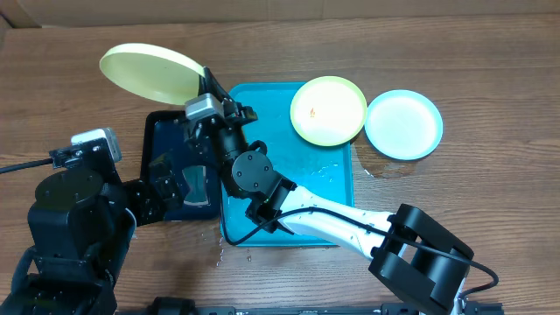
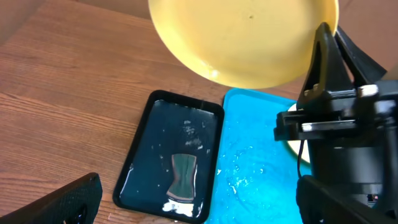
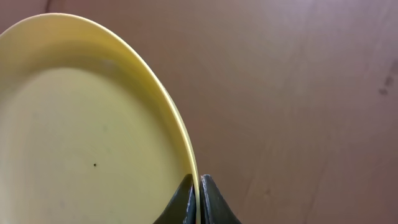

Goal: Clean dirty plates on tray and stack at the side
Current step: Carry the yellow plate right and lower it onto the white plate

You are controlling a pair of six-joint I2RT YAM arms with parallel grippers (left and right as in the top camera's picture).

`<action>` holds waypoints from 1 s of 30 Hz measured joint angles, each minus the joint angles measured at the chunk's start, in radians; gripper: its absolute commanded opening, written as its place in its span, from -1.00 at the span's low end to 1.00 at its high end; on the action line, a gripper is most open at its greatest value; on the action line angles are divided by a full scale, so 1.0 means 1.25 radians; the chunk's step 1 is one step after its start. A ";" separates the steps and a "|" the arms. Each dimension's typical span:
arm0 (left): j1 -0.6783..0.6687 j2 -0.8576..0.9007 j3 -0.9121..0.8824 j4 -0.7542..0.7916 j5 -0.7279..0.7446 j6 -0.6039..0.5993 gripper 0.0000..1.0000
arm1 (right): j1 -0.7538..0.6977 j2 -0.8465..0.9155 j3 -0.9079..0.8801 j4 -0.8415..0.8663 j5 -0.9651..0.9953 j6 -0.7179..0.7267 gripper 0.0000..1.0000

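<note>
My right gripper [image 1: 203,85] is shut on the rim of a pale lime-green plate [image 1: 149,70] and holds it tilted in the air above the far end of the dark tray. In the right wrist view the fingers [image 3: 199,182] pinch the plate's edge [image 3: 93,137]. The plate also shows in the left wrist view [image 2: 242,37]. A second lime-green plate [image 1: 328,109] with a small orange smear lies on the far right corner of the wet turquoise tray [image 1: 262,105]. A light blue plate [image 1: 403,124] lies on the table to its right. My left gripper [image 1: 166,188] is open and empty over the dark tray's near end [image 2: 199,211].
A dark navy-black tray [image 1: 162,131] holding water and a grey-green pad [image 2: 182,177] sits left of the turquoise tray [image 2: 261,168]. Water is spilled on the wooden table near the blue plate [image 1: 385,166]. The right arm crosses over the turquoise tray.
</note>
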 measured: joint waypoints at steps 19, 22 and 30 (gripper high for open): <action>0.000 0.000 0.000 -0.001 0.000 0.000 1.00 | -0.021 -0.002 0.000 -0.569 0.016 0.637 -0.92; 0.000 0.000 0.000 0.000 0.000 0.000 0.99 | -0.023 -0.019 0.000 -0.630 -0.009 0.691 -0.92; 0.000 0.000 0.000 -0.001 0.000 0.000 0.99 | -0.159 -0.262 0.002 -0.898 -0.146 0.808 -0.92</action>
